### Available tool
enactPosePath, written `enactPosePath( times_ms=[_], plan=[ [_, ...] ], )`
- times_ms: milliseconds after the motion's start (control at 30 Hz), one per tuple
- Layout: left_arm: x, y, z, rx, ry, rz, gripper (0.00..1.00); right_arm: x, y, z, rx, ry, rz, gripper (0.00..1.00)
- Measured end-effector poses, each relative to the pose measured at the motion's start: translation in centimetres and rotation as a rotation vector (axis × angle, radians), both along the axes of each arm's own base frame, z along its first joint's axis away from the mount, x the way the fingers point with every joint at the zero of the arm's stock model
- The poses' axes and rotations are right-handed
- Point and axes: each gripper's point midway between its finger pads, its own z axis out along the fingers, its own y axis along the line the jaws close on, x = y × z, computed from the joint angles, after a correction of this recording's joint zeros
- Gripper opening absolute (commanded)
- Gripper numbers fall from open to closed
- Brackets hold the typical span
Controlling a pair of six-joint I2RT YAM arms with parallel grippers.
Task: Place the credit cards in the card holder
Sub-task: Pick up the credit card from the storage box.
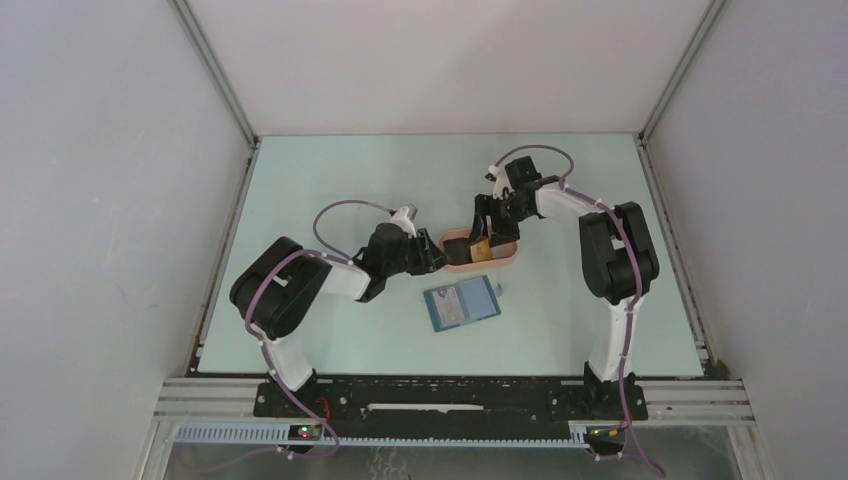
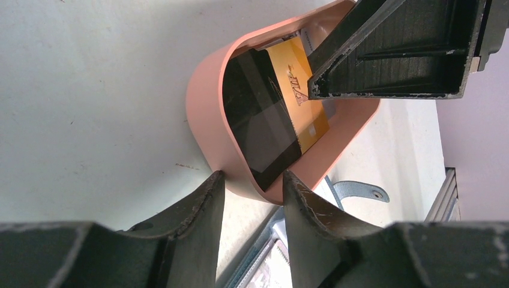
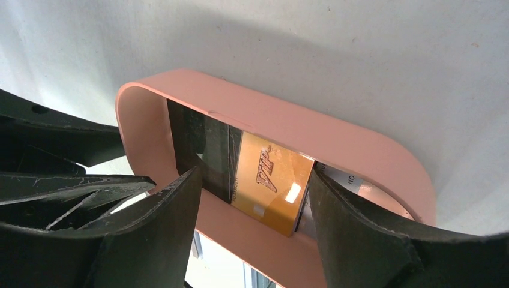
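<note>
A salmon-pink oval tray (image 1: 503, 262) holds a black card (image 2: 258, 120), a gold "VIP" card (image 3: 270, 180) and a pale printed card (image 3: 347, 178) under them. My right gripper (image 3: 253, 178) is open over the tray, with its jaws straddling the gold card; one fingertip (image 3: 324, 186) touches that card's edge. It also shows in the top view (image 1: 483, 233). My left gripper (image 2: 252, 178) is part shut at the tray's left end (image 2: 207, 126), with the tray's corner between its fingertips; it also shows in the top view (image 1: 436, 260). The blue card holder (image 1: 460, 304) lies open in front of the tray.
The card holder's snap tab (image 2: 360, 192) lies on the pale table (image 1: 330, 180) just past the tray. Grey walls close the table on three sides. The right arm's finger (image 2: 396, 54) hangs over the tray in the left wrist view.
</note>
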Motion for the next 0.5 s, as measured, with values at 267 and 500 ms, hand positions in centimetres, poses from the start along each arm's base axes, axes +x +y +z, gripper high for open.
enactPosePath(
  times_ms=[267,500],
  plan=[
    [0.0,0.0,0.0,0.001,0.001,0.001,0.44,0.1,-0.4,0.3,0.048,0.020,-0.011,0.68],
    [0.0,0.0,0.0,0.001,0.001,0.002,0.44,0.0,-0.4,1.0,0.089,0.026,-0.016,0.66]
  ],
)
